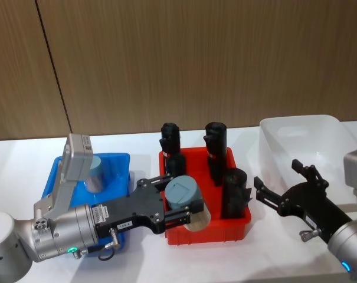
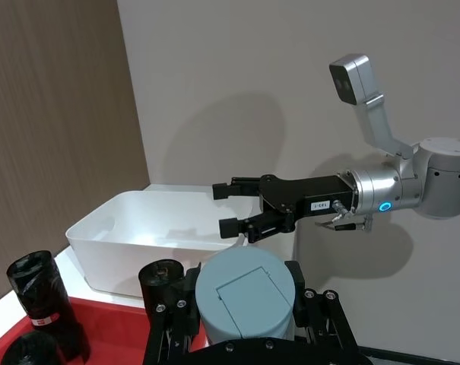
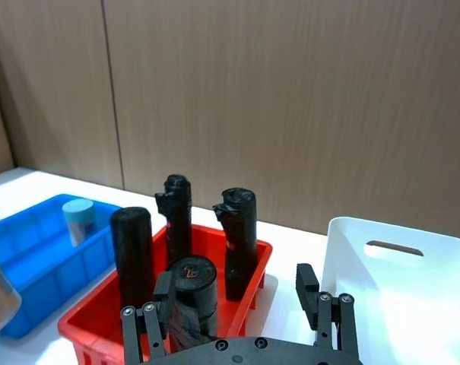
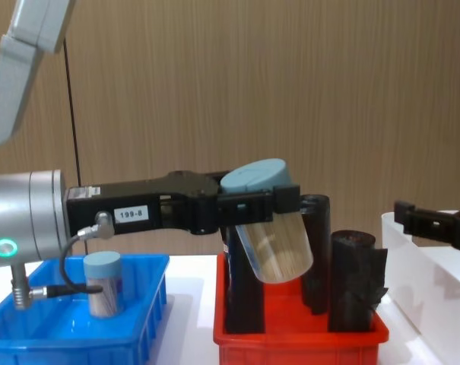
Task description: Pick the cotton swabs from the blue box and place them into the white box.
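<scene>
Left hand (image 1: 179, 205), tub (image 4: 275, 243), white table (image 1: 25, 159), wooden wall (image 1: 196, 59)

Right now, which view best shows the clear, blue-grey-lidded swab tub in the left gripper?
Chest view: the tub hangs tilted, side-on, sticks visible, in the left gripper. Head view shows it from above; left wrist view, its lid.

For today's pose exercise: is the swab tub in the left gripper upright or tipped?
Tipped: the tub slants in the left gripper, lid higher on one side.

Soft, even light is spread throughout. The right arm's (image 2: 412, 175) diffuse shadow is thrown on the wall (image 2: 237, 114) behind it; faint shadow is gathered at the red bin's (image 1: 208, 233) 6 o'clock side.
</scene>
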